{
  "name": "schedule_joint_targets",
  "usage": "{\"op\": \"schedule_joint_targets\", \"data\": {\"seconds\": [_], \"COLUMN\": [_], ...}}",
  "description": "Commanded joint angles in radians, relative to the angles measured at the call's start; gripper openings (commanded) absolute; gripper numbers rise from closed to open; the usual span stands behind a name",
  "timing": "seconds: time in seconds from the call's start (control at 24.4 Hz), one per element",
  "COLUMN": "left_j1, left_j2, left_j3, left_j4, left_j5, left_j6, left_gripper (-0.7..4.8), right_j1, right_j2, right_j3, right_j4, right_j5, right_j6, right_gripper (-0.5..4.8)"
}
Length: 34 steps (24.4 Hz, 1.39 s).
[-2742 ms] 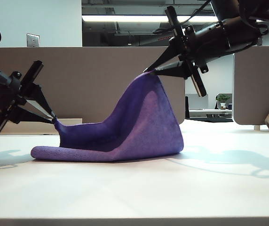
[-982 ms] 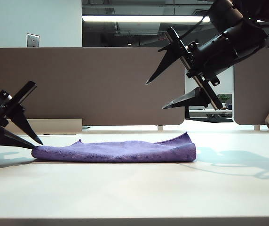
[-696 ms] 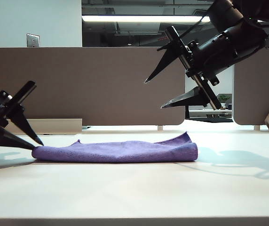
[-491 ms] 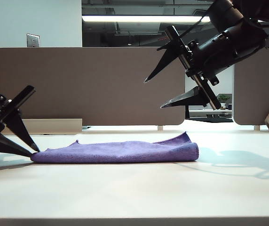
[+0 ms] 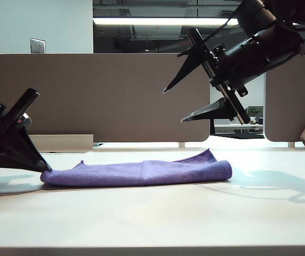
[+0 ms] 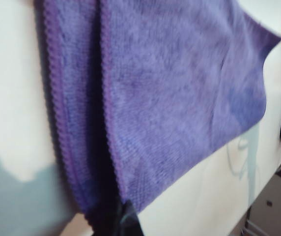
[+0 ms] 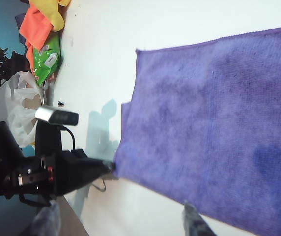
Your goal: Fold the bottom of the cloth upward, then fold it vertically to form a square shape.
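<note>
On the table [image 5: 152,224] the cloth [image 5: 142,172] lies folded flat. Left gripper [image 5: 45,168] touches its left corner; lift evenly across. Right gripper [image 5: 176,104] hangs wide apart above, empty.

The left gripper [image 6: 123,223] shows only as a dark sliver cut off at the edge of the blurred left wrist view, against the fuzzy purple microfiber cloth [image 6: 170,93].

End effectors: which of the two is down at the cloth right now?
The left end effector, shut and touching the left end of the purple cloth at table level. The right end effector hangs open, well above the cloth's right end.
</note>
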Motion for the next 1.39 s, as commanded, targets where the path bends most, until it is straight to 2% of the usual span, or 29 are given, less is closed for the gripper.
{"op": "schedule_joint_targets", "data": {"seconds": [0.04,0.33,0.49,0.53,0.61,0.78,0.82,0.86,0.94,1.02,1.06,1.15,1.39], "left_j1": [0.0,-0.001,-0.018,-0.04,-0.079,-0.1,-0.099,-0.099,-0.099,-0.099,-0.099,-0.099,-0.099], "left_j2": [-0.005,-0.013,-0.027,-0.037,-0.054,-0.095,-0.122,-0.136,-0.193,-0.208,-0.211,-0.21,-0.203], "left_j3": [0.002,0.002,0.002,0.002,0.002,0.002,0.002,0.002,0.002,0.002,0.002,0.002,0.002], "left_j4": [-0.116,-0.343,-0.408,-0.432,-0.431,-0.391,-0.35,-0.328,-0.198,-0.127,-0.064,-0.012,0.015], "left_j5": [0.032,0.072,0.076,0.08,0.091,0.09,0.092,0.087,0.01,-0.05,-0.096,-0.159,-0.235], "left_j6": [0.094,0.325,0.393,0.425,0.439,0.416,0.377,0.358,0.272,0.219,0.147,0.097,0.098], "left_gripper": [-0.03,-0.03,-0.03,-0.03,-0.03,-0.03,-0.03,-0.03,-0.03,-0.03,-0.03,-0.03,-0.03], "right_j1": [0.0,0.0,0.0,0.0,0.0,0.0,-0.002,-0.005,-0.019,-0.032,-0.042,-0.05,-0.05], "right_j2": [-0.007,-0.007,-0.007,-0.007,-0.007,-0.011,-0.019,-0.023,-0.031,-0.031,-0.031,-0.03,-0.021], "right_j3": [0.006,0.006,0.006,0.006,0.006,0.006,0.006,0.006,0.006,0.006,0.006,0.006,0.007], "right_j4": [0.007,0.0,-0.017,-0.045,-0.077,-0.105,-0.148,-0.167,-0.222,-0.255,-0.304,-0.349,-0.356], "right_j5": [-0.009,-0.034,-0.054,-0.053,-0.046,-0.011,0.07,0.103,0.177,0.216,0.269,0.291,0.335], "right_j6": [0.0,0.0,0.0,-0.001,-0.014,-0.029,-0.045,-0.061,-0.082,-0.082,-0.084,-0.104,-0.104], "right_gripper": [3.23,3.23,3.23,3.23,3.23,3.23,3.23,3.23,3.23,3.23,3.24,3.24,3.24]}}
